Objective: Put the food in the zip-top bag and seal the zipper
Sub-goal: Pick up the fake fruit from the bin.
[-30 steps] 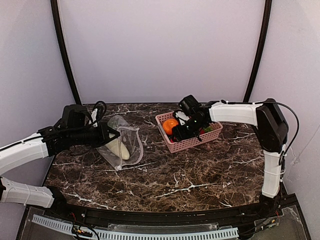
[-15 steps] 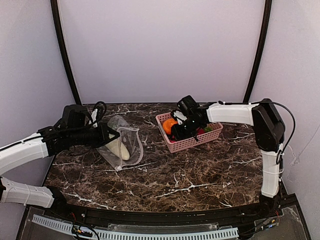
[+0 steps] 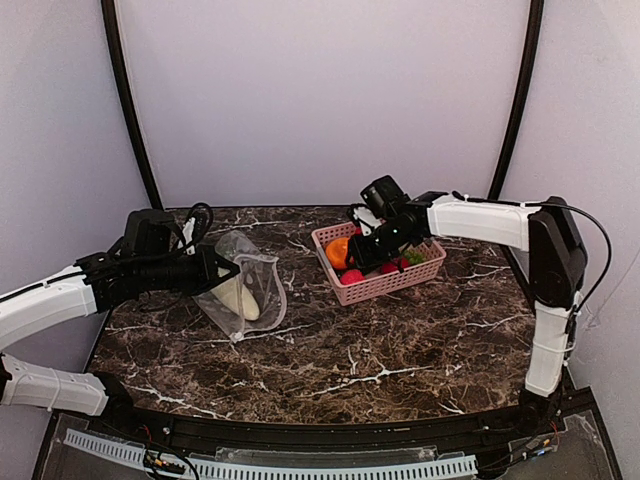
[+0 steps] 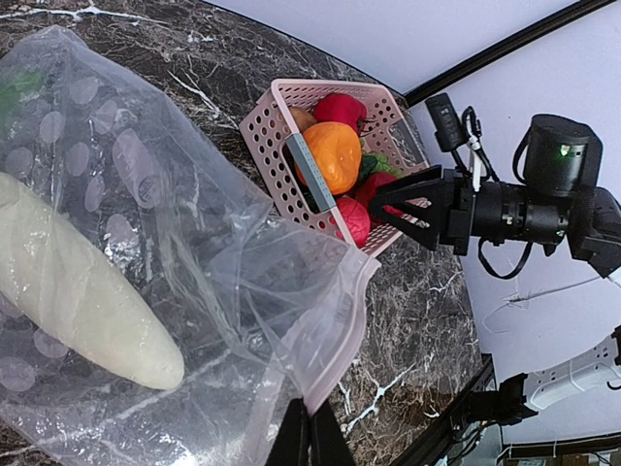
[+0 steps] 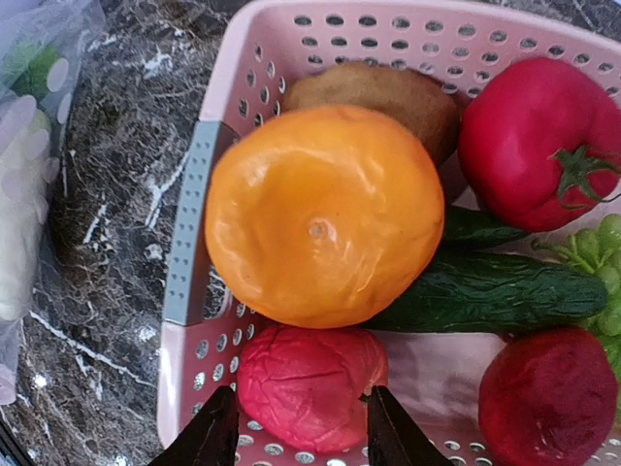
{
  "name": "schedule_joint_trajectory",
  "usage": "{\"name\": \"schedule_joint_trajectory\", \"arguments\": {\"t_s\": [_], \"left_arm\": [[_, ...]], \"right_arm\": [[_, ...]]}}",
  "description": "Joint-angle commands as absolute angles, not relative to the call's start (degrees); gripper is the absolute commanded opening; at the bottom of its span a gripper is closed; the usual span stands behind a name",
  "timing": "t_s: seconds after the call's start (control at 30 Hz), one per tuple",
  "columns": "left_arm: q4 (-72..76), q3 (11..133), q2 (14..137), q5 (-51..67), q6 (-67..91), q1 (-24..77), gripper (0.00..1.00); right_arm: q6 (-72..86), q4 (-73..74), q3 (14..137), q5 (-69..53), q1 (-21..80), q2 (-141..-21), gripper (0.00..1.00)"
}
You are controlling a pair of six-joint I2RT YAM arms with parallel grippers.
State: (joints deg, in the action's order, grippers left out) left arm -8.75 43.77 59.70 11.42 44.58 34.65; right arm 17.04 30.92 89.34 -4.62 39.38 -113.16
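Pincer [image 5: 301, 419], right, narrower, above wrinkled red fruit [image 5: 309, 383]

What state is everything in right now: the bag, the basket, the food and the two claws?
zip-top bag: unsealed, mouth open, lying on the table.
left gripper: shut on the bag's edge.
cream-white vegetable: inside the bag.
pink basket: upright, holding food.
orange fruit: in the basket.
wrinkled red piece: in the basket.
right gripper: fingers above the red piece; grip empty.
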Motion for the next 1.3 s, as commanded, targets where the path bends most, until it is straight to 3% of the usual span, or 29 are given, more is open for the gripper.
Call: {"name": "schedule_joint_trajectory", "arguments": {"t_s": [0.0, 0.3, 0.93, 1.27], "left_arm": [[-9.39, 44.63, 59.24, 11.59, 43.74, 34.34, 0.01], [-8.85, 44.40, 59.52, 11.96, 43.91, 34.31, 0.01], [-10.43, 44.12, 59.03, 11.75, 43.73, 34.26, 0.01], [-10.12, 44.55, 60.64, 12.22, 43.68, 34.23, 0.01]], "right_arm": [[17.82, 30.93, 89.44, -2.64, 39.55, -108.18, 0.45], [17.85, 31.16, 89.24, -1.76, 39.46, -107.50, 0.48], [19.72, 27.87, 98.11, -3.71, 38.72, -119.81, 0.87], [20.33, 27.42, 101.24, -3.58, 38.08, -123.16, 0.94]]}}
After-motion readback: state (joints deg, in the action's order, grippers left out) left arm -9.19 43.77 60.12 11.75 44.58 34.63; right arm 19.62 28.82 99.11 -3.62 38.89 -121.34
